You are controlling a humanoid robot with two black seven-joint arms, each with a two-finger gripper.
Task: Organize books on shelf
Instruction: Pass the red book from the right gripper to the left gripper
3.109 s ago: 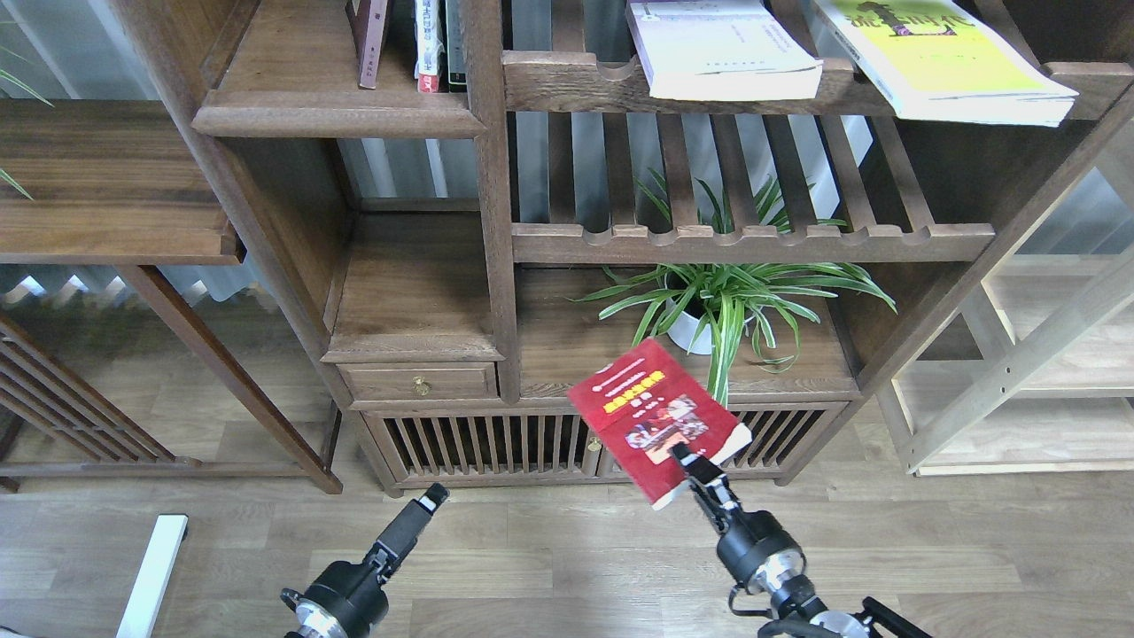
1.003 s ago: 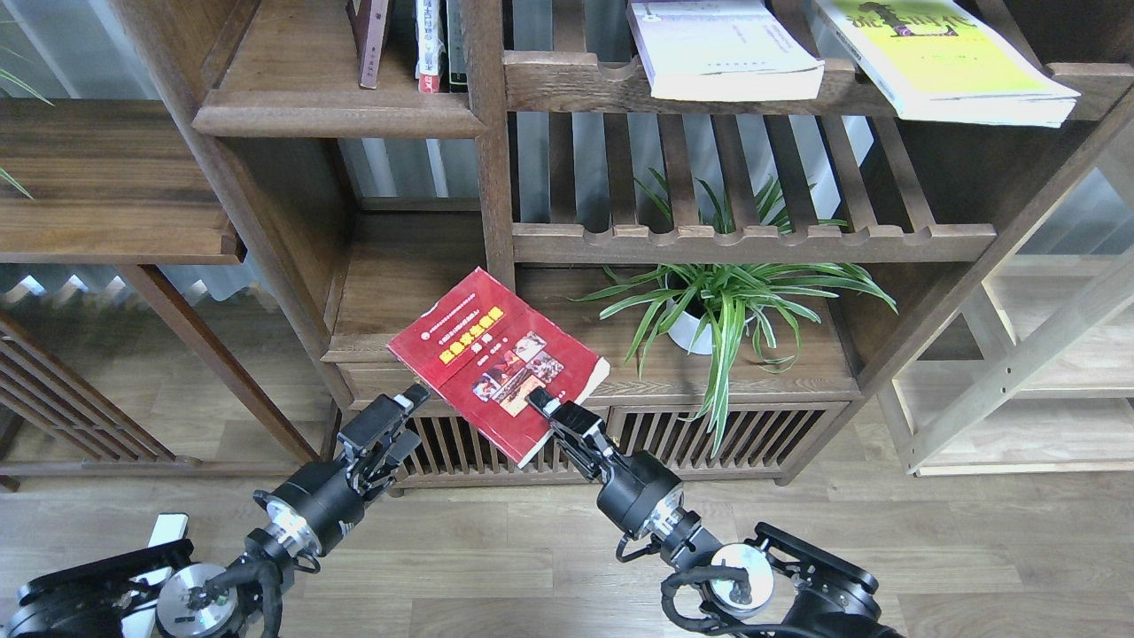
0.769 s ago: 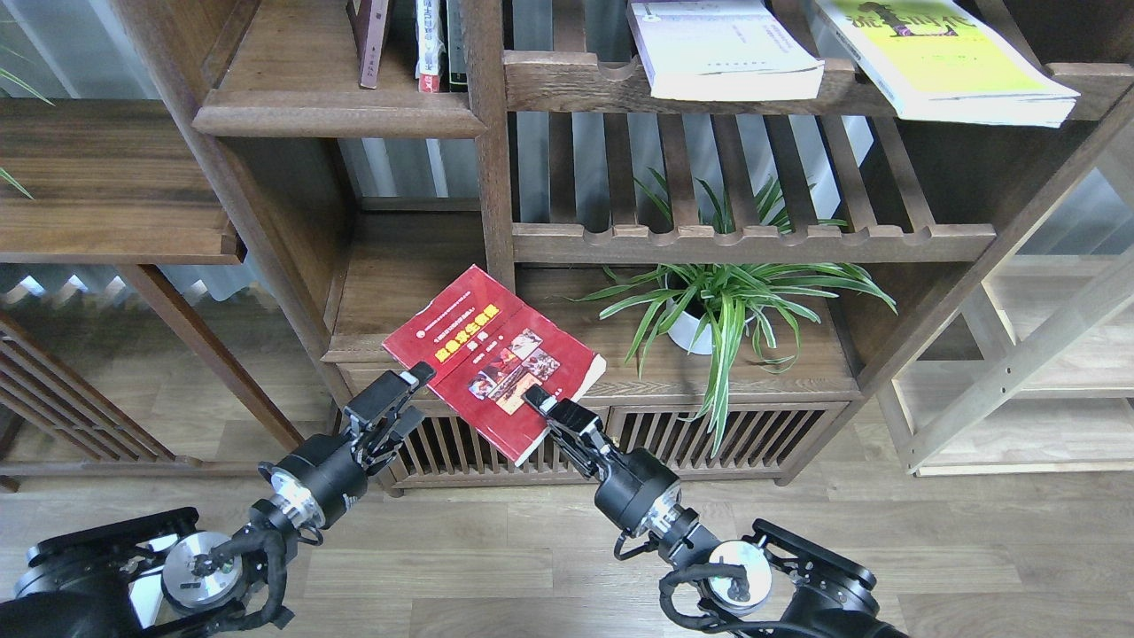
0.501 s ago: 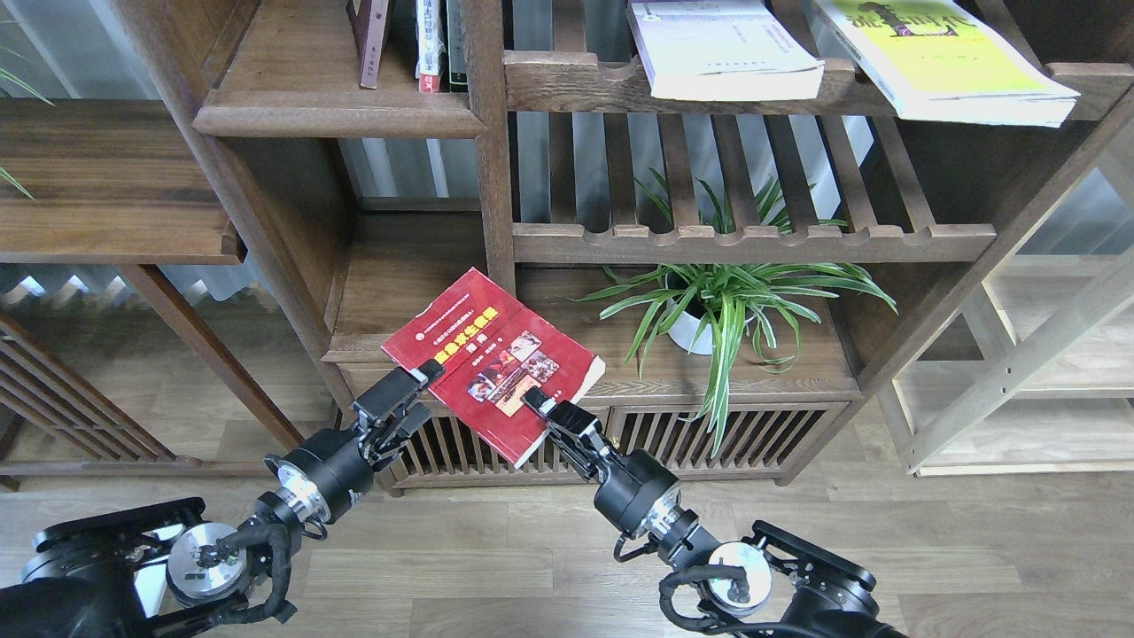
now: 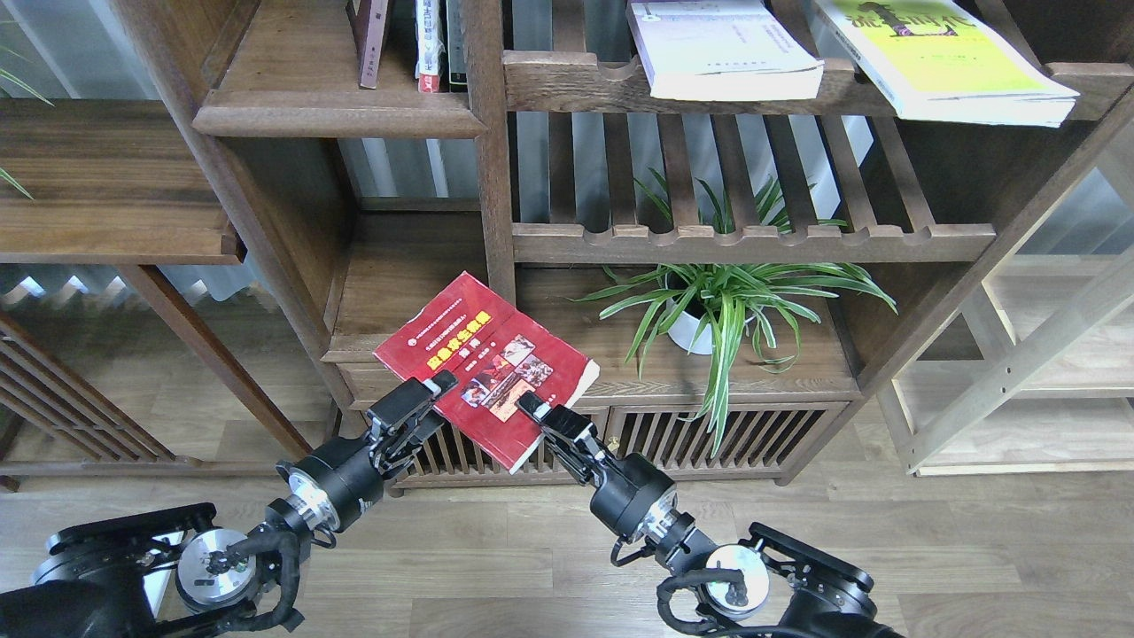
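red paperback with yellow Chinese title (image 5: 483, 365) is clamped by right gripper (image 5: 532, 409) | left gripper (image 5: 436, 386) is parted at its lower-left edge

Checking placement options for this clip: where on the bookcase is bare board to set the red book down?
Free: the solid shelf left of the upright books, and the compartment floor above the drawer. Crowded: the potted plant bay and the top slatted shelf.
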